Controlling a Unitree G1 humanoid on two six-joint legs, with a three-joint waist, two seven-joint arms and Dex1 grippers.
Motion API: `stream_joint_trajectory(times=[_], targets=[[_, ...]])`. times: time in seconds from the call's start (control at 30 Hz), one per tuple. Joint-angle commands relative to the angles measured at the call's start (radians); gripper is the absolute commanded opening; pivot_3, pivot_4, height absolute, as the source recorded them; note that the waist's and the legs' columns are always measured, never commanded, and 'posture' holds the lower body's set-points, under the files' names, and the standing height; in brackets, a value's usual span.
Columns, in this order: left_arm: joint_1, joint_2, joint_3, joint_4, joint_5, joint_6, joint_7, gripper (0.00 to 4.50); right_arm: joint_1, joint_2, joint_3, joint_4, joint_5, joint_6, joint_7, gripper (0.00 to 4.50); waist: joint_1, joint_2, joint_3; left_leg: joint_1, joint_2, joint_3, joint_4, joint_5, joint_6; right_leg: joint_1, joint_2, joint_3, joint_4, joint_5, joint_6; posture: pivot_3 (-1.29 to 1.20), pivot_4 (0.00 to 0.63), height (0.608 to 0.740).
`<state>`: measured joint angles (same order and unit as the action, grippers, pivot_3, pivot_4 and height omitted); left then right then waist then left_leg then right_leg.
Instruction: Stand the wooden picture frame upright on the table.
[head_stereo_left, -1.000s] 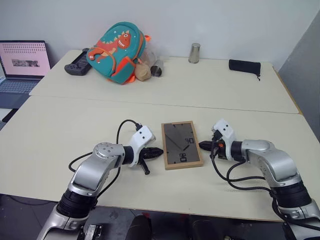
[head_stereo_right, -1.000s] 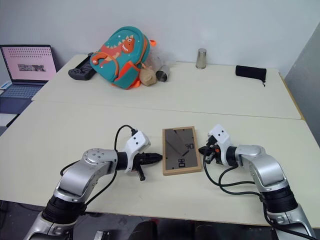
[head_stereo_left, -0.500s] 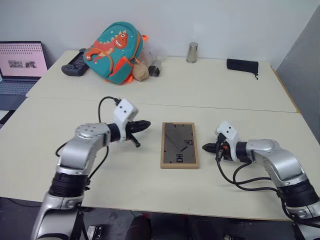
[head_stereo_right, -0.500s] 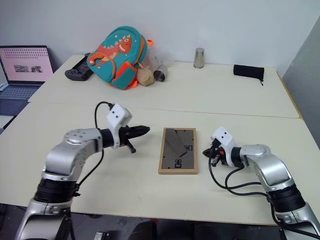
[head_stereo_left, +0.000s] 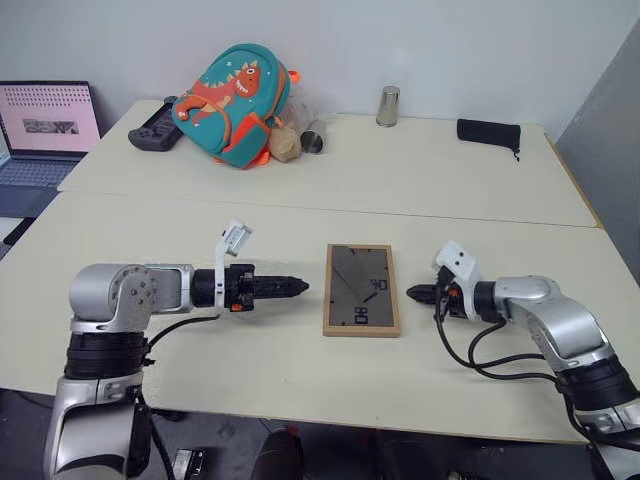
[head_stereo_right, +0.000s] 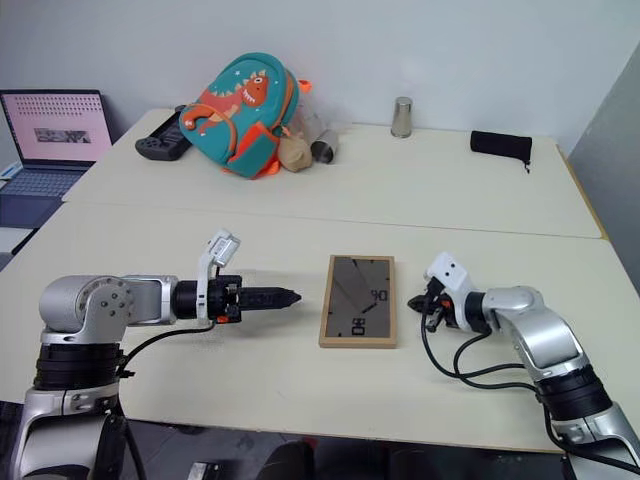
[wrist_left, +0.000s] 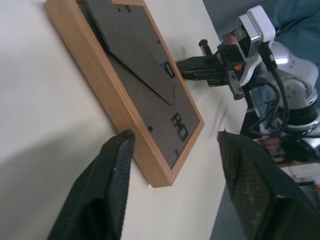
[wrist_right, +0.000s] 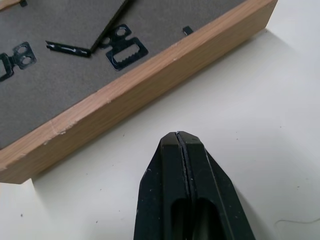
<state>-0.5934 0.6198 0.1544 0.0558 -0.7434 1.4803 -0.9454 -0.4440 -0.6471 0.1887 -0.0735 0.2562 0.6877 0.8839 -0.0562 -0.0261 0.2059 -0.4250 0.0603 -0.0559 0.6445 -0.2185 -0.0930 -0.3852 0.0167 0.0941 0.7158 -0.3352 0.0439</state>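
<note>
Small light-wood picture frame (head_stereo_left: 361, 290) lies back-up near the cream table's (head_stereo_left: 300, 370) near edge, long axis front-to-back; your released left claw (head_stereo_left: 297, 286) faces its left side, clenched right claw (head_stereo_left: 418, 293) closer.

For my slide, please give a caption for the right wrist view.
Shut fingers point at the wooden edge of the picture frame lying face down.

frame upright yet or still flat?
Flat. The small light-brown wooden picture frame lies face down on the pale cream table, dark grey back panel up, prop folded flat.
</note>
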Motion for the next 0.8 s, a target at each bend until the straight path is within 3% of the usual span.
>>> stream_joint_trajectory(times=[0.03, 0.13, 0.43, 0.6, 0.8], targets=[[0.002, -0.009, -0.012, 0.014, -0.016, 0.012, 0.019, 3.89, -0.013, 0.012, -0.001, -0.021, -0.006, -0.014, -0.008, 0.00, 0.000, 0.000, 0.000, 0.000, 0.000, 0.000, 0.000, 0.000, 0.000, 0.000, 0.000, 0.000, 0.000, 0.000, 0.000, 0.00, 0.150, 0.740], [0.008, -0.006, -0.052, 0.024, -0.010, -0.011, 0.011, 4.46, -0.017, 0.020, 0.001, -0.021, -0.009, -0.011, -0.014, 0.00, 0.000, 0.000, 0.000, 0.000, 0.000, 0.000, 0.000, 0.000, 0.000, 0.000, 0.000, 0.000, 0.001, 0.000, 0.000, 0.00, 0.150, 0.740], [-0.023, -0.034, -0.174, 0.186, 0.084, -0.120, 0.044, 4.46, -0.043, 0.064, 0.028, -0.022, -0.017, -0.005, -0.031, 0.00, 0.000, 0.000, 0.000, 0.001, 0.000, 0.000, 0.000, 0.000, 0.000, 0.001, 0.000, 0.000, 0.001, 0.000, 0.000, 0.00, 0.150, 0.740], [-0.054, -0.072, -0.202, 0.235, 0.085, -0.148, 0.040, 4.46, -0.065, 0.099, 0.050, -0.017, -0.024, -0.006, -0.040, 0.00, 0.000, 0.001, -0.001, 0.011, -0.001, 0.000, 0.000, 0.000, 0.000, 0.011, 0.000, 0.001, -0.001, 0.000, 0.000, 0.00, 0.150, 0.740], [-0.059, -0.082, -0.215, 0.185, 0.053, -0.127, 0.016, 4.46, -0.091, 0.151, 0.062, -0.011, -0.032, 0.005, -0.053, 0.00, 0.002, 0.001, -0.002, 0.011, -0.001, 0.000, 0.000, 0.000, 0.000, 0.011, 0.000, 0.001, -0.001, 0.000, 0.000, 0.00, 0.150, 0.740]])
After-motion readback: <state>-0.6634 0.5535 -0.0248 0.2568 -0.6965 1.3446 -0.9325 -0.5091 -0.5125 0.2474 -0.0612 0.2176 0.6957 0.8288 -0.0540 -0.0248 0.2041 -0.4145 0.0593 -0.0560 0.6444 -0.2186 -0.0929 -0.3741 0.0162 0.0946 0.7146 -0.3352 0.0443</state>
